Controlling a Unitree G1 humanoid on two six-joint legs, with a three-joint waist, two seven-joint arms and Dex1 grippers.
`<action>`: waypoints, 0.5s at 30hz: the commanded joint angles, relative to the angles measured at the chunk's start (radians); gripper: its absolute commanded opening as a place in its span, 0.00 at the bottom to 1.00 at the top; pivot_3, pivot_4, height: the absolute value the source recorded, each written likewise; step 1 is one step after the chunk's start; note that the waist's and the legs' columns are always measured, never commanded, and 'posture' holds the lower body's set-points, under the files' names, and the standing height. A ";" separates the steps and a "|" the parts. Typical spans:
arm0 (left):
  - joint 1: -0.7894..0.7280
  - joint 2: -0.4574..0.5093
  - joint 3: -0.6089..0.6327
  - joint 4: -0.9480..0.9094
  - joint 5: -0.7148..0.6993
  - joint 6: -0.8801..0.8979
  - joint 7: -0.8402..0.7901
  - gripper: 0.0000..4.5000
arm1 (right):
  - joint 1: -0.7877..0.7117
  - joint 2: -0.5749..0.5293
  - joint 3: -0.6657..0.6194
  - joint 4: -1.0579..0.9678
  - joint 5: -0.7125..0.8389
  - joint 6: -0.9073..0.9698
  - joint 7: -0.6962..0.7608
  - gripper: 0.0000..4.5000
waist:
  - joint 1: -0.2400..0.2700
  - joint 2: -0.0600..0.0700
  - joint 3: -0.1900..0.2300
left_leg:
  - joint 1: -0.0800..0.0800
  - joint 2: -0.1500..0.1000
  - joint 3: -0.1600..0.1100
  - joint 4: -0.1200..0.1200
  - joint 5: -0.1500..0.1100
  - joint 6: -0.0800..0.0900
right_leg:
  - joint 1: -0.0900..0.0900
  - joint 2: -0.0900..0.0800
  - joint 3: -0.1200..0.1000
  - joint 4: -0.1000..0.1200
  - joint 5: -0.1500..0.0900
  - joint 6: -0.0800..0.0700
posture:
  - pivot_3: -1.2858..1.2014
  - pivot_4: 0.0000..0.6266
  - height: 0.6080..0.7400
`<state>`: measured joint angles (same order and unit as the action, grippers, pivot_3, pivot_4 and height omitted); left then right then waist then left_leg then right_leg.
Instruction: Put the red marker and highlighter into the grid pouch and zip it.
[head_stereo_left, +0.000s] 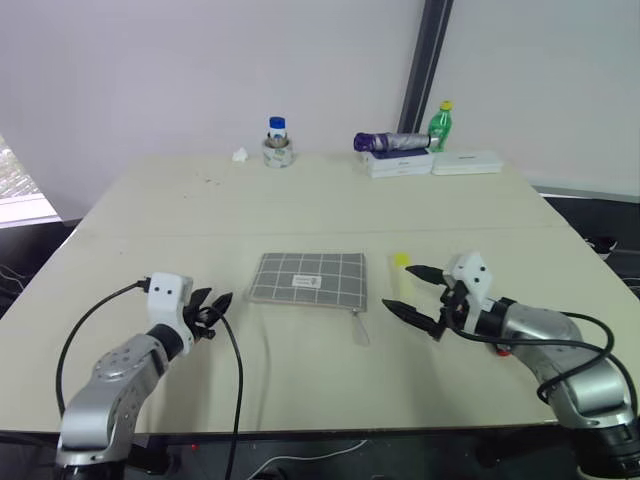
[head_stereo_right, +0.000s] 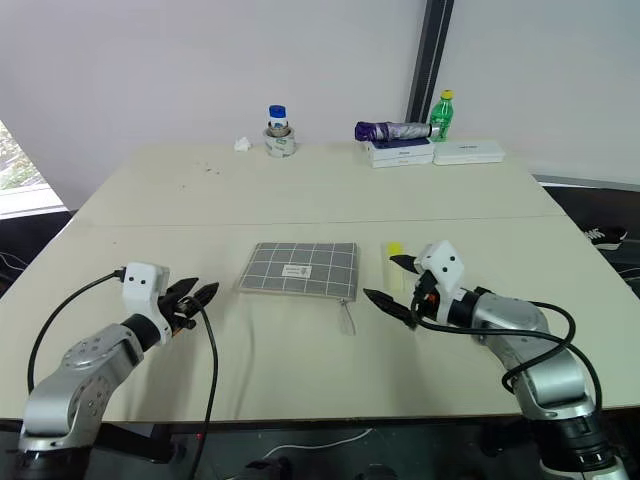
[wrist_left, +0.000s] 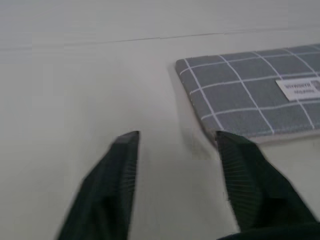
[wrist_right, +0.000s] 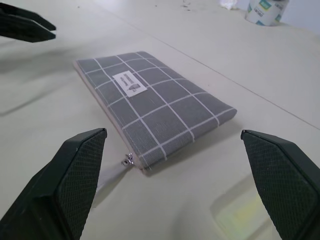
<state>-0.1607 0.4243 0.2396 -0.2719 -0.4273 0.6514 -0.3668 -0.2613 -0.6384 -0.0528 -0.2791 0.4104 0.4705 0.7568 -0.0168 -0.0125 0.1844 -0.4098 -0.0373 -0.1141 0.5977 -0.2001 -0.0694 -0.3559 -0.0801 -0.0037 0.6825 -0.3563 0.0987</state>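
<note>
Right gripper (head_stereo_left: 422, 297) is up off the table (head_stereo_left: 300, 215), fingers spread wide and holding nothing, aimed in toward the middle. The grid pouch (head_stereo_left: 308, 277) lies flat just to its left, near but apart. And the highlighter (head_stereo_left: 401, 273) sits right beside the upper finger, between the gripper and the pouch's right edge, lying on the table, not touched as far as the head views show.

Over on the other side, the left gripper (head_stereo_left: 214, 308) hovers near the pouch's left edge, fingers parted with a clear gap and empty. The pouch's near left corner is just ahead of it.

Now the wrist cameras. The right wrist view catches the pouch's zipper pull (wrist_right: 129, 159) at the near corner, with a pale tab trailing onto the table, and the white label (wrist_right: 129, 83) on the fabric; the highlighter there is only a pale yellow blur between the fingertips (wrist_right: 81, 165). It also picks up the left gripper's black tips across the pouch. The left wrist view puts the pouch corner (wrist_left: 192, 75) close past its own fingers (wrist_left: 122, 155).

Back edge of the table, from the head views: a jar with a blue lid (head_stereo_left: 277, 142), a folded purple umbrella (head_stereo_left: 392, 142) on white boxes (head_stereo_left: 433, 162), a green bottle (head_stereo_left: 441, 125).
</note>
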 joint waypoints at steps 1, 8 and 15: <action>-0.058 0.002 -0.003 0.042 -0.005 0.044 0.019 0.97 | -0.042 0.014 0.066 -0.003 -0.080 0.019 -0.060 0.81 | 0.000 0.000 0.000 | 0.000 0.000 0.000 0.000 0.000 0.000 | 0.000 0.000 0.000 0.000 0.000 0.000 | 0.52 0.24 0.98; -0.167 -0.065 0.037 0.112 -0.079 0.184 0.073 1.00 | -0.080 0.063 0.142 0.053 -0.182 -0.008 -0.121 0.00 | 0.003 -0.002 0.001 | 0.000 0.000 0.000 0.000 0.000 0.000 | 0.000 -0.001 0.000 0.000 0.000 0.001 | 0.52 0.24 0.98; -0.267 -0.126 0.095 0.156 -0.178 0.305 0.122 1.00 | -0.171 0.125 0.206 0.206 -0.368 -0.048 -0.264 0.00 | 0.000 -0.002 0.001 | 0.000 -0.001 0.000 0.001 0.001 -0.001 | 0.000 0.000 0.000 0.001 0.000 0.001 | 0.52 0.24 0.98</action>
<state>-0.4065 0.2985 0.3039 -0.1155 -0.5773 0.9360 -0.2563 -0.4050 -0.5200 0.1547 -0.0766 0.0752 0.4471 0.5149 -0.0170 -0.0147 0.1853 -0.4098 -0.0379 -0.1145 0.5982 -0.1993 -0.0707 -0.3564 -0.0802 -0.0037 0.6838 -0.3558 0.0994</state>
